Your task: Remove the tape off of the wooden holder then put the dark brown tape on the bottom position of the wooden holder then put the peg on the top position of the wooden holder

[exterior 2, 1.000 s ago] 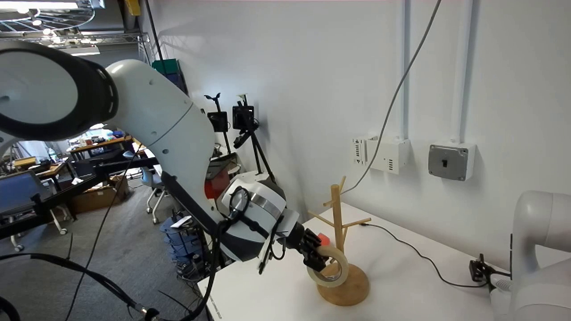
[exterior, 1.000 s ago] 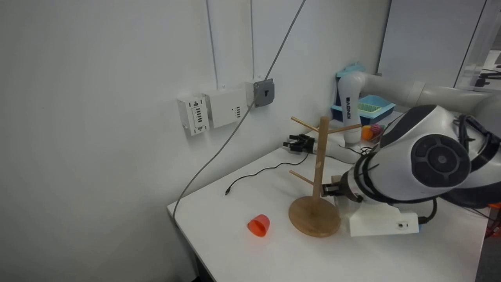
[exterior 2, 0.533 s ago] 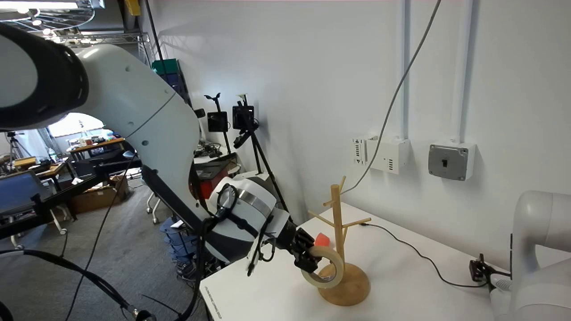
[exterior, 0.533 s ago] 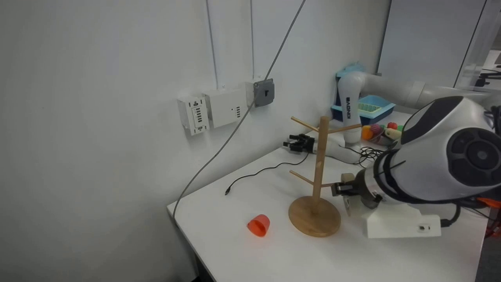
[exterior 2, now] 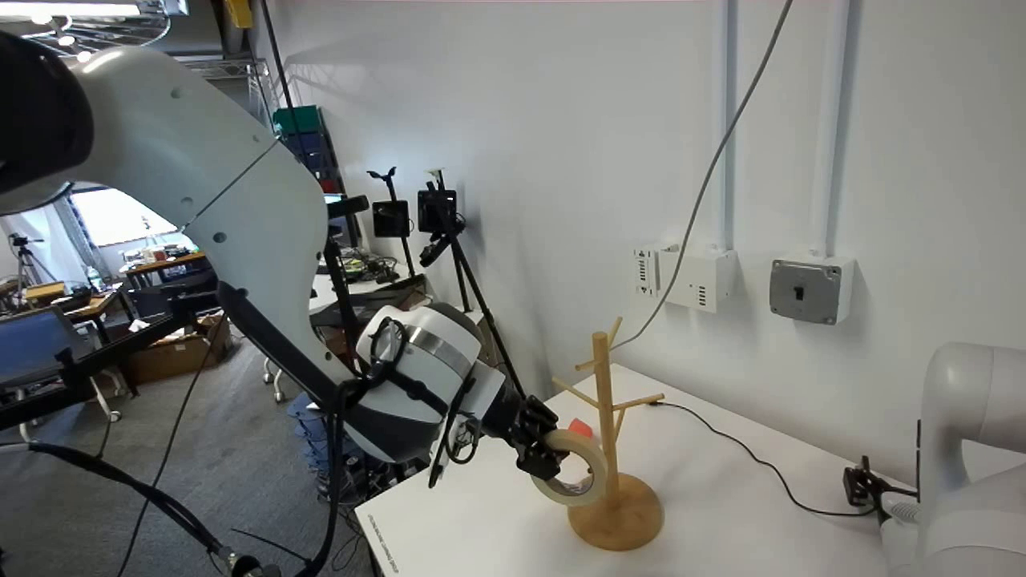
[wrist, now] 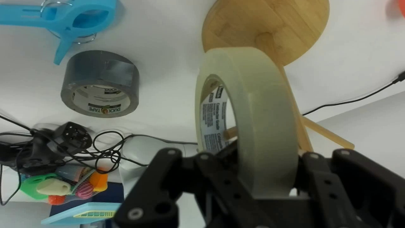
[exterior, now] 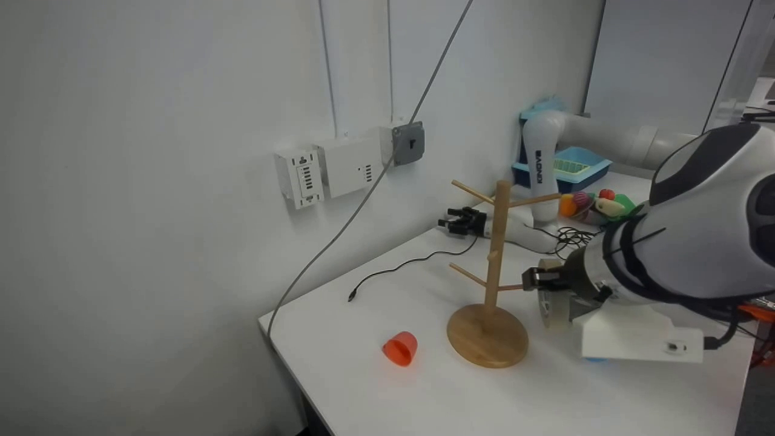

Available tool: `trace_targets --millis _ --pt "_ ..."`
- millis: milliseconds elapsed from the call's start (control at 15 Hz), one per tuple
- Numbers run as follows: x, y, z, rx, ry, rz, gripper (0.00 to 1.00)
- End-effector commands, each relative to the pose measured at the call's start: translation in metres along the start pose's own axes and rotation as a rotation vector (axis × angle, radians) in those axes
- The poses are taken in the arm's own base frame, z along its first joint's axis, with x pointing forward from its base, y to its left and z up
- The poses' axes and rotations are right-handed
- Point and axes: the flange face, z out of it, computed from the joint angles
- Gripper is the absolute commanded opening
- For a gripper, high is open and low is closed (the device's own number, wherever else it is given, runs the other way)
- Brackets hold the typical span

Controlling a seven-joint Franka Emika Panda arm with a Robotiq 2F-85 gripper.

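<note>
Black two-fingered gripper (wrist: 269,155) is clamped on the flat cream-beige tape ring (wrist: 269,101), one finger on either side of its band. The ring is upright, projecting past the fingertips, hole axis running across the gripper's line. Ahead, the light wood holder (exterior: 497,233), with round disc base and slanted arms, stands post upright; one arm's tip shows through the ring's hole, whether inside it cannot be told. In the wrist view, left of the gripper, a dark grey tape roll (wrist: 101,71) lies flat, hole up; beyond it, a light blue plastic clip (wrist: 68,23), long axis crosswise.
</note>
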Motion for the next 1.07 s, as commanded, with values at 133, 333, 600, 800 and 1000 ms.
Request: trace_targets --millis 133,333,600,800,1000 --pt "0.008 0.013 -0.025 0.032 0.027 0.055 0.02" --pt "0.009 0.018 -0.03 0.031 0.026 0.075 0.02" --pt "0.012 0.026 -0.035 0.028 0.023 0.092 0.02" --pt "0.001 0.035 -0.03 0.001 -0.007 0.078 0.02" --pt "-0.02 0.046 -0.02 -0.042 -0.057 0.058 0.02"
